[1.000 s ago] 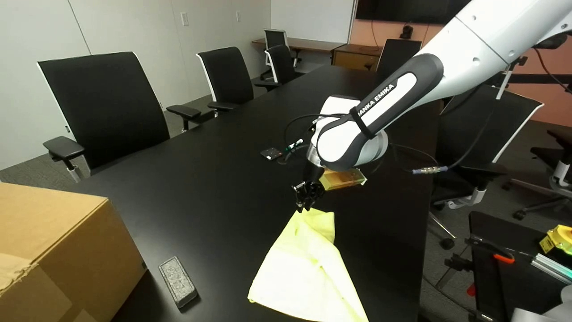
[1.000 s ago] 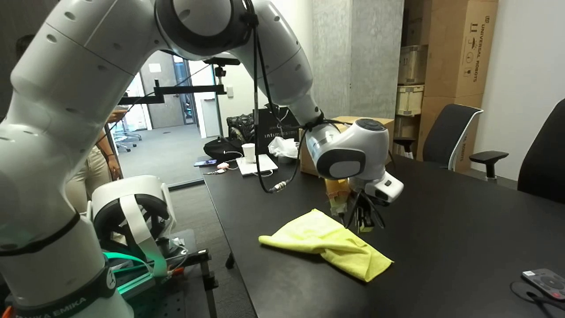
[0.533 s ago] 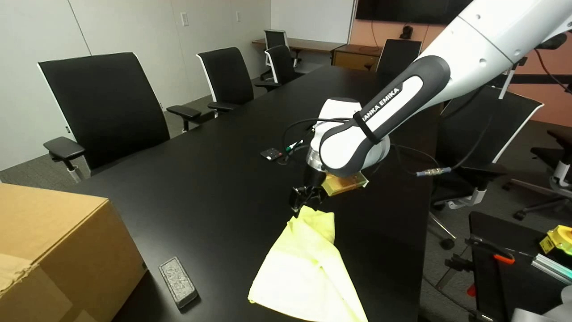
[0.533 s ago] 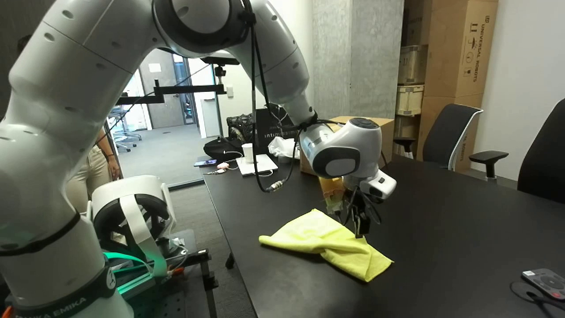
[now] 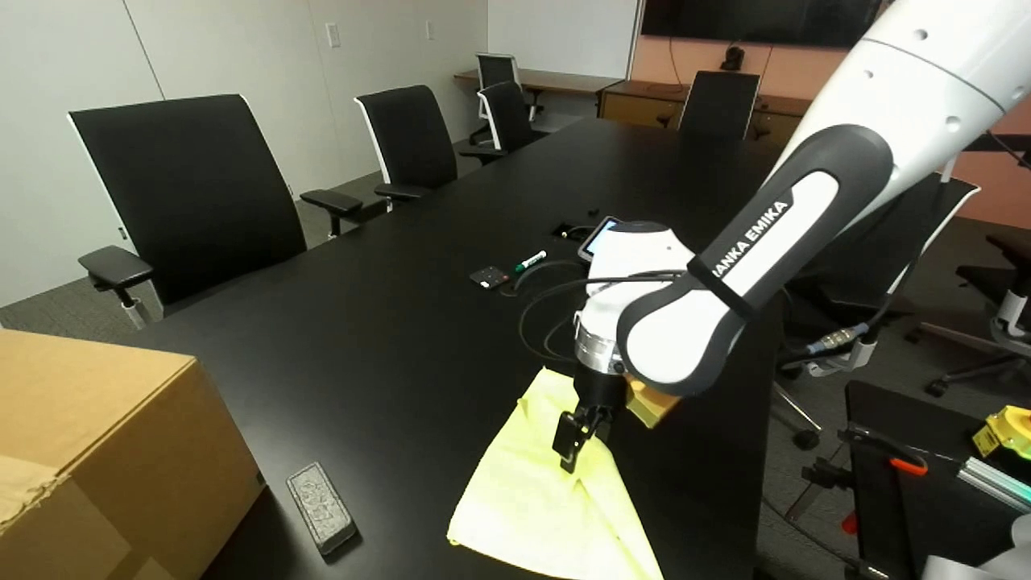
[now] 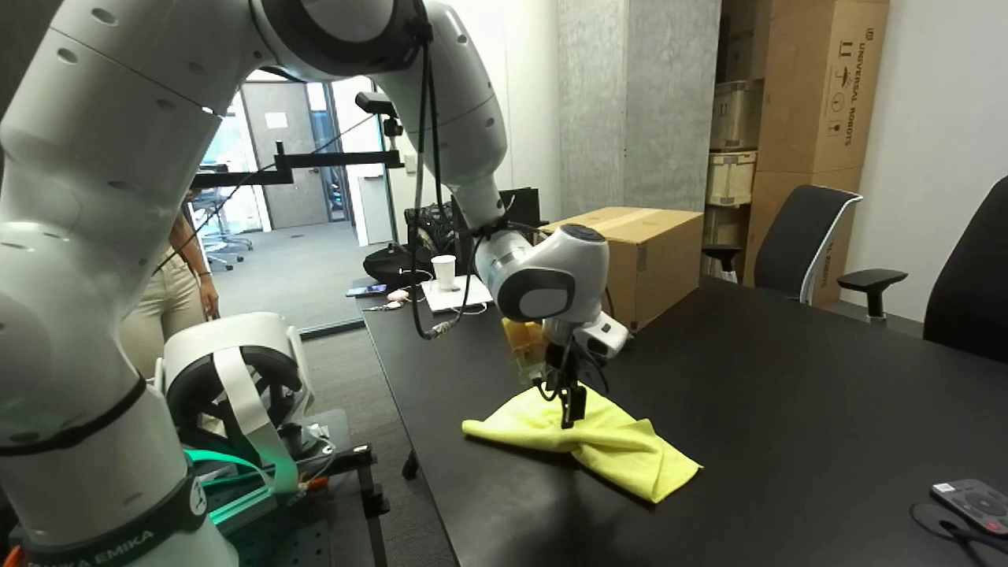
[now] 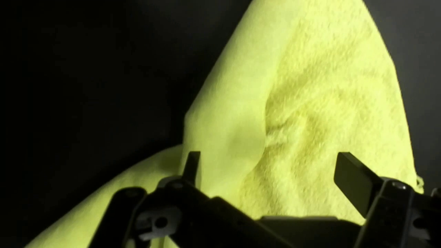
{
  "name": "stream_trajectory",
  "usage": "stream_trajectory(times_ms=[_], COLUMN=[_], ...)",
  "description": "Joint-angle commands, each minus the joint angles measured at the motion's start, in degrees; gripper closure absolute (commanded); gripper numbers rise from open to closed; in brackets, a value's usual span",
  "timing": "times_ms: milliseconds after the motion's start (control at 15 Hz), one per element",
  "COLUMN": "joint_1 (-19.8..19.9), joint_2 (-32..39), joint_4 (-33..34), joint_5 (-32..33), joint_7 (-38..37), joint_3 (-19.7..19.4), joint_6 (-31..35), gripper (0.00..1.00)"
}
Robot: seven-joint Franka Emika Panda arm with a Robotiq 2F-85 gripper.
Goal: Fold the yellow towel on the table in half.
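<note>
The yellow towel (image 5: pixel 507 515) lies rumpled and partly folded over on the black table (image 5: pixel 362 362), seen in both exterior views. A smooth flap of the towel (image 7: pixel 234 113) lies over its fuzzier face in the wrist view. Above the middle of the cloth is my gripper (image 5: pixel 570 451), pointing down, in an exterior view; the gripper (image 6: pixel 573 413) covers a little of the towel (image 6: pixel 630 465) from another side. Its fingers (image 7: pixel 358 182) stand wide apart, and the gripper (image 7: pixel 268 155) has nothing clamped between them. Whether the fingertips touch the cloth I cannot tell.
A cardboard box (image 5: pixel 145 451) and a grey block (image 5: pixel 320 507) stand beside the towel. Farther along the table are a remote (image 5: pixel 489 278), a green marker (image 5: pixel 531 261) and a tablet (image 5: pixel 598 238). A white cup (image 6: pixel 443 272) stands near the far edge.
My gripper has moved from the towel's far end to over its middle, uncovering that end. The bit of yellow at the fingertips a second ago is gone. The towel lies almost unchanged.
</note>
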State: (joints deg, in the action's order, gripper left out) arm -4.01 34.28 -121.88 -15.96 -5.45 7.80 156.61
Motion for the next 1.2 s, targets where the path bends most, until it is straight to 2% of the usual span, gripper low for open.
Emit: stream_trajectory(times_ms=[0, 333, 667, 933, 1133], joint_1=[-2.9, -6.5, -10.5, -16.6, -21.0], joint_2=[-2.6, -1.5, -0.9, 0.5, 1.1], joint_4=[-5.9, -9.2, -15.4, -20.5, -22.1], joint_5=[1.4, 0.2, 0.5, 0.7, -0.4], joint_7=[-1.0, -4.4, -8.0, -11.3, -13.6], joint_3=[1.0, 1.9, 1.6, -0.4, -1.9], joint_6=[3.3, 10.2, 18.8, 26.1, 28.9], gripper=[0.0, 0.0, 0.0, 0.0, 0.0])
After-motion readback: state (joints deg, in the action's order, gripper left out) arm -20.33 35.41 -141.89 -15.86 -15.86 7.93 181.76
